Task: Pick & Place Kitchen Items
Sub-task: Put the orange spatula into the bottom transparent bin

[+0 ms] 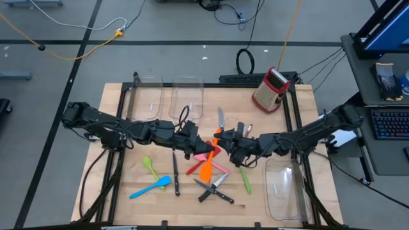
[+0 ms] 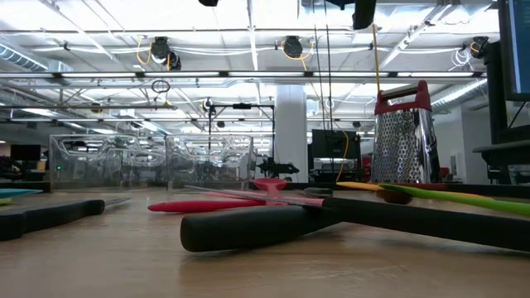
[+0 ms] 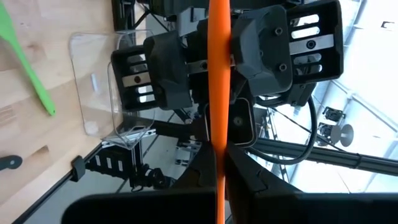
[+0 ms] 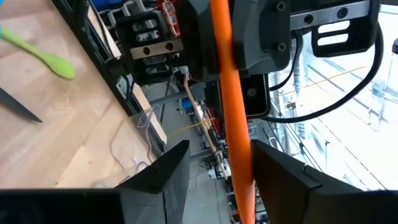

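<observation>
Between both pincers, an orange utensil; knives seemingly cluttered below.

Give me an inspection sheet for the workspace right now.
Surface: wooden table, utensils scattered mid-table.
Job's things: orange utensil lifted between both claws; green spoon, blue spatula and knives lying loose.
Clutter: red grater; clear bins, empty.
Grippers: left claw shut on the orange handle; right claw open around it.
Cables: yellow cable and black coil on the floor.
Surroundings: keyboard on side desk; no people seen.
</observation>
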Controlling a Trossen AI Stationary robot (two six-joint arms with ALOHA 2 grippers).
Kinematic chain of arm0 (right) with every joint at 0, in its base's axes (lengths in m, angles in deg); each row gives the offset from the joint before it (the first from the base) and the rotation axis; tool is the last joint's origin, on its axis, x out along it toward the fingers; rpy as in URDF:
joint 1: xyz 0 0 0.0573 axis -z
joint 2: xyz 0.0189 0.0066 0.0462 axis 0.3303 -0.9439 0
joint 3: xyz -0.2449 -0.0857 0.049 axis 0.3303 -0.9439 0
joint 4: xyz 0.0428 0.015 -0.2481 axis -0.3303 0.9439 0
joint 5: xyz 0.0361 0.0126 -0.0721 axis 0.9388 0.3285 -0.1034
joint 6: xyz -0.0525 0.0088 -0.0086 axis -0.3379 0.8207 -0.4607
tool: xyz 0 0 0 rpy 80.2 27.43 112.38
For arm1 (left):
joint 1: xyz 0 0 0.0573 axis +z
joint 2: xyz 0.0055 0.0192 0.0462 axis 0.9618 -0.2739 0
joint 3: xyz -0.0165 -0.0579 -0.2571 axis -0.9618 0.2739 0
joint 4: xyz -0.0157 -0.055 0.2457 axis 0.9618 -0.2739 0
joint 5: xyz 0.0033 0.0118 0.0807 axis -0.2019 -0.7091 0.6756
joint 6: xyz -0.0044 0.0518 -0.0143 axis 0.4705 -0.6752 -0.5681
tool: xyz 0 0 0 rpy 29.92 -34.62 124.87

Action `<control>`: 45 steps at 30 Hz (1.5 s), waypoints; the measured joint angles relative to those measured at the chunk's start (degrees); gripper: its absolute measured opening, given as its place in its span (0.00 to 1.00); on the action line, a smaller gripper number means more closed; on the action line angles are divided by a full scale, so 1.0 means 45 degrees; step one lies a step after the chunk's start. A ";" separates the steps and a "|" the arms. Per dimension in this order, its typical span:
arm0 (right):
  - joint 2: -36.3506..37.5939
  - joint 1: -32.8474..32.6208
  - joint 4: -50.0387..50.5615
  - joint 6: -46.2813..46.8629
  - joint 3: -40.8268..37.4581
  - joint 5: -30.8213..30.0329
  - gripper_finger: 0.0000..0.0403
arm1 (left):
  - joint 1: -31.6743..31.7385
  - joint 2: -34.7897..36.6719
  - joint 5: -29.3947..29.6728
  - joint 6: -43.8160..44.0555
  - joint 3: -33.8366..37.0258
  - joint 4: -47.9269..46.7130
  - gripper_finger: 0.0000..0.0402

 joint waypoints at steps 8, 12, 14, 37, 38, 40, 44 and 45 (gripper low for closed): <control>-0.0106 -0.0005 -0.0393 0.0093 0.0000 0.0003 0.25 | 0.0000 0.0000 -0.0012 -0.0011 0.0000 -0.0171 0.00; -0.0106 -0.0015 -0.0477 0.0945 0.0000 0.0008 0.14 | 0.0015 0.0000 0.0013 0.0013 0.0000 -0.0241 0.00; -0.0115 -0.0017 -0.0390 0.1379 -0.0005 0.0005 0.09 | 0.0065 0.0008 -0.0001 0.0094 0.0000 -0.0278 0.00; -0.0091 -0.0015 0.1060 0.3966 0.0009 -0.0146 0.07 | 0.0887 -0.0010 -0.0006 -0.3018 0.0000 -0.0383 0.41; -0.0087 -0.0015 0.1156 0.4005 0.0010 -0.0178 0.07 | 0.0986 -0.0011 -0.0080 -0.3282 0.0003 -0.0390 0.44; -0.0053 -0.0055 0.1311 0.4182 0.0010 -0.0254 0.07 | 0.1233 -0.0015 -0.0454 -0.4008 0.0005 -0.0411 0.50; 0.0108 -0.0281 0.1679 0.4602 0.0010 -0.0142 0.07 | 0.2040 0.0157 -0.1615 -0.5854 0.0005 -0.0403 0.58; 0.0209 -0.0348 0.1917 0.4681 0.0005 -0.0101 0.07 | 0.2223 0.0215 -0.1703 -0.6218 -0.0009 -0.0374 0.60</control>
